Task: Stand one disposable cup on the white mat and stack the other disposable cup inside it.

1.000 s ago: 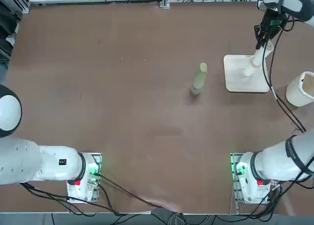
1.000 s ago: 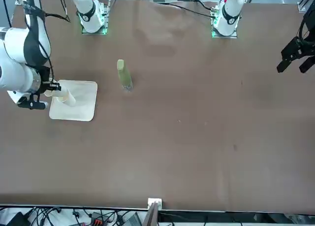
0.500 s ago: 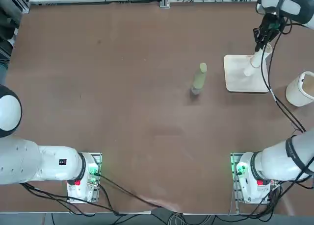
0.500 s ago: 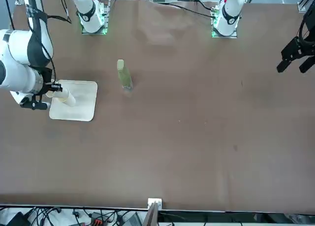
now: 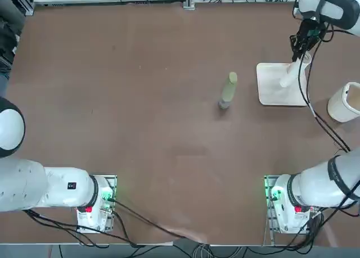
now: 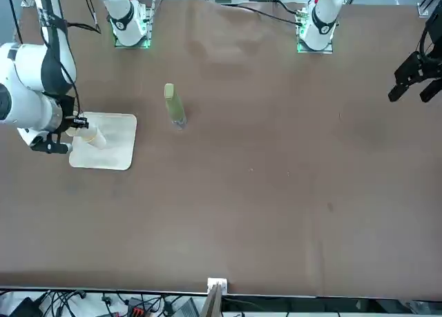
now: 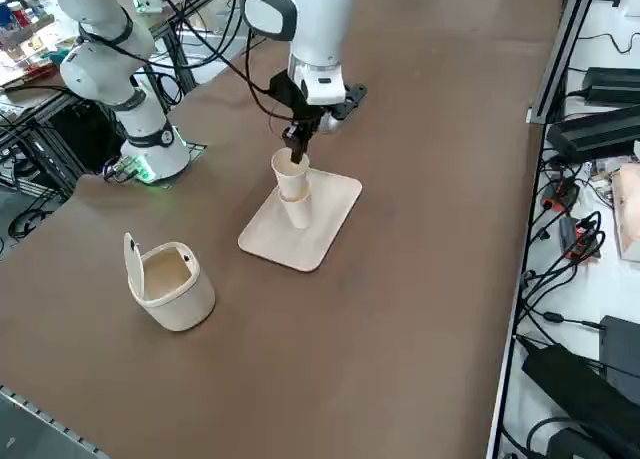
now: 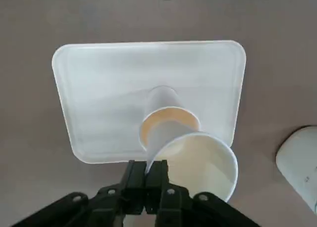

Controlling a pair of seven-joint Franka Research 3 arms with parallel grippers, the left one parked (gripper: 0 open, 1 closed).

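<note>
With the brown counter (image 5: 169, 129) spread below, the right gripper (image 8: 148, 168), at the counter's one o'clock, pinches a paper cup (image 8: 198, 162) whose base dips into another cup (image 8: 168, 119) on the white mat (image 8: 99, 98).

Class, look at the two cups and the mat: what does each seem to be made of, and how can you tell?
Held cup and standing cup: probably smooth paper, given their thin walls and rolled rims.
Mat: possibly satin plastic; soft sheen, raised edge.

No readable text, labels, brands, numbers or signs on anything in any view; small markings on arm and surrounding gear too small to read.
</note>
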